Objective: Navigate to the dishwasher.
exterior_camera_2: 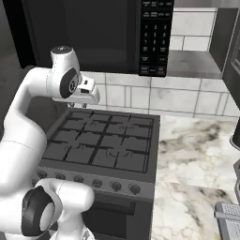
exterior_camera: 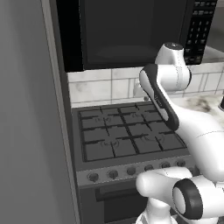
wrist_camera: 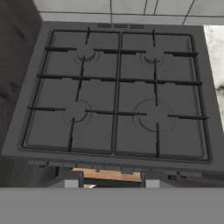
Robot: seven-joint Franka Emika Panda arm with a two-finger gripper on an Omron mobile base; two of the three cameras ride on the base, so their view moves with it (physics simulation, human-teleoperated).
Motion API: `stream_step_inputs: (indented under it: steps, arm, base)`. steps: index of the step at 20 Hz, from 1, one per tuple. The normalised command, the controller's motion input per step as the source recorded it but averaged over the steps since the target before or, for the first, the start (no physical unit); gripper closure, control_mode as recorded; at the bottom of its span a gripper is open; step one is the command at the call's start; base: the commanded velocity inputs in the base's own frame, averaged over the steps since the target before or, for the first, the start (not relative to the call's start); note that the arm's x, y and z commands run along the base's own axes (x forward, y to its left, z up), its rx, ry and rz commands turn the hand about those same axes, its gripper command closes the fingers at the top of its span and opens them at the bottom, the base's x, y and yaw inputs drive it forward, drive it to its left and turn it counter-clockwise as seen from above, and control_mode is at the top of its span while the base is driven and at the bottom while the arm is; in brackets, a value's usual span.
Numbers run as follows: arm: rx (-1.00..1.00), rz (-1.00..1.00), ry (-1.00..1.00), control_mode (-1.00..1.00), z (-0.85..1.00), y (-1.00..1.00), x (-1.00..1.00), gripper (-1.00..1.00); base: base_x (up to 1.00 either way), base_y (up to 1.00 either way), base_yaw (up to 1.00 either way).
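Base parked facing stove (exterior_camera: pixel 127 135) w/ 4 burner grates, knob row (exterior_camera_2: pixel 89 183) along its front, microwave (exterior_camera_2: pixel 93 33) above. Marble desk (exterior_camera_2: pixel 197 154) at 3 o'clock of stove. Jaws (wrist_camera: pixel 111 183) hang over stove's front edge, spread apart, holding nothing. Dishwasher: can't tell where.

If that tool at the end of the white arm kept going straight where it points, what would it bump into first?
Most likely the dark grey stovetop with black burner grates: the tool points down at it, roughly toward the middle of the four burners. Nothing seems to lie between, though depth is hard to judge.
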Motion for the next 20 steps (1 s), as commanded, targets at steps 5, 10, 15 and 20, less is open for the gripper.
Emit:
stream_step_inputs:
  steps: [5, 10, 15, 20]
  arm:
    - [0.0, 0.0, 0.0, 1.0, 0.0, 0.0, 0.0, -1.0]
    - [0.0, 0.0, 0.0, 1.0, 0.0, 0.0, 0.0, -1.0]
    - [0.0, 0.0, 0.0, 1.0, 0.0, 0.0, 0.0, -1.0]
    - [0.0, 0.0, 0.0, 1.0, 0.0, 0.0, 0.0, -1.0]
  base:
    - [-0.16, 0.0, 0.0]
    - [-0.66, 0.01, 0.01]
    - [-0.88, 0.02, 0.15]
    - [-0.72, 0.09, 0.33]
